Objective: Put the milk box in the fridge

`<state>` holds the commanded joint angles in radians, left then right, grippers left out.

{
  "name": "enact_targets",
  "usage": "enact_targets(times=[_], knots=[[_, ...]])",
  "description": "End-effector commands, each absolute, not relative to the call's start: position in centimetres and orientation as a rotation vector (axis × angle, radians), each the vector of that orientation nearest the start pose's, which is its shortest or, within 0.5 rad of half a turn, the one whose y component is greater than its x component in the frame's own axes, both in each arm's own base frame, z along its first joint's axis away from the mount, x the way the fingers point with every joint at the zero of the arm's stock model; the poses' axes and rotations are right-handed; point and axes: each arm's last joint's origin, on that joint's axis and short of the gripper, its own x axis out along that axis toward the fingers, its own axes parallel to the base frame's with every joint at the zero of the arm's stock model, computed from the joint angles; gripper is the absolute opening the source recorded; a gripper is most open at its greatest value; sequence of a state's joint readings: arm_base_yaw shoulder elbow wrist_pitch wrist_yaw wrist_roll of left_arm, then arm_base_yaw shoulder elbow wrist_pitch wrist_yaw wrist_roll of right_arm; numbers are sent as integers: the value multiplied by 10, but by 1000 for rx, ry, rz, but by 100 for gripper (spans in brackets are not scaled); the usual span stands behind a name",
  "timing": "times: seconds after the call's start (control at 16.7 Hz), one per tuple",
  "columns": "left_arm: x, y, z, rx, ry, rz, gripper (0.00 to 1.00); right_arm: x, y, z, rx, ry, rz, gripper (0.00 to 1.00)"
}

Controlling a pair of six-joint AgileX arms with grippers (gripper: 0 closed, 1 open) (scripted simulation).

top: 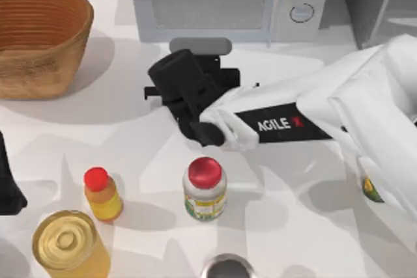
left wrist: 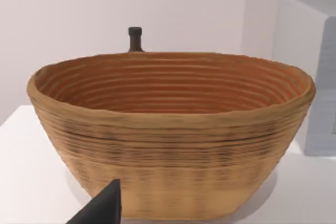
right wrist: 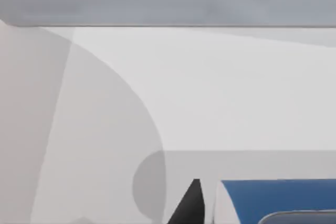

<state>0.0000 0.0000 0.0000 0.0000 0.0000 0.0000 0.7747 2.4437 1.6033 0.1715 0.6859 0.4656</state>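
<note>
Top view. The white AgileX right arm [top: 365,115] reaches in from the right edge of the white desk [top: 287,226] toward its middle, ending in the black right gripper [top: 171,86] just in front of the white microwave with two round dials [top: 228,1], which stands at the rear edge. The gripper's body hides its fingers, so whether the claw is released or clenched cannot be told. The large grey metallic fridge with a pale door panel [top: 381,1] occupies the rear right corner. A woven brown wicker basket [top: 39,37] sits at the rear left corner. Toward the front edge stand a white jar with a red lid [top: 205,190], a small yellow bottle with a red cap [top: 102,194] and, at the front left corner, a round yellow can with a gold-coloured lid. The black left gripper [top: 10,180] rests parked at the left edge; its claw state cannot be told.

Left wrist view. The wicker basket [left wrist: 173,129] stands on the desk, a dark bottle neck [left wrist: 135,39] rising behind its rim. A black fingertip [left wrist: 102,208] shows in front of the basket.

Right wrist view. The blue top of the small rectangular milk box [right wrist: 273,198] lies just beside a black fingertip [right wrist: 190,203]; contact cannot be judged. Beyond is the desk surface [right wrist: 210,93].
</note>
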Motion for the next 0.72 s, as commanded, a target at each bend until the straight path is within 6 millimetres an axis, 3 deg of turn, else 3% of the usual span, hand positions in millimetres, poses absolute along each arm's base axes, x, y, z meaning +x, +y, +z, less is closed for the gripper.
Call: enact_targets(times=[0.18, 0.54, 0.72], knots=[[106, -1, 160, 0, 0, 0, 100, 376, 349, 101, 2, 501, -8, 0], [106, -1, 160, 0, 0, 0, 100, 374, 347, 183, 0, 503, -8, 0], [106, -1, 160, 0, 0, 0, 100, 372, 344, 208, 3, 500, -7, 0]])
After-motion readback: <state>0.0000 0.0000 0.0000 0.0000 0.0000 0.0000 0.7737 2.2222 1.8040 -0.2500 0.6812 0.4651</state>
